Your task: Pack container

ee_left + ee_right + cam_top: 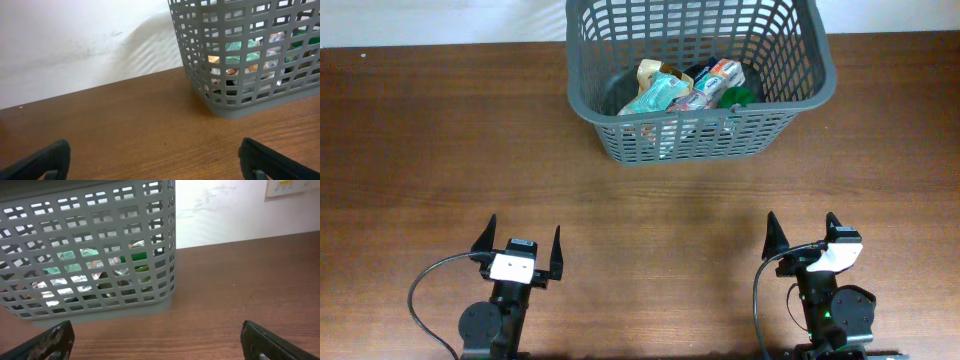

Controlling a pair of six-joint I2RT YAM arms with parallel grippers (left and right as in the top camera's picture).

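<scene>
So the container (700,140), that big grey slotted basket, sits at the far edge of the desk (420,150), roughly in the middle and a bit to the right. It's got a heap of crinkly packets (665,92) in it, plus something green (738,95) tucked toward its right side. Both arms are down at the near edge, well apart from the basket. The left claw (523,240) is spread wide with nothing in it, and the right claw (801,232) is the same, 2 fingers splayed, empty.
</scene>
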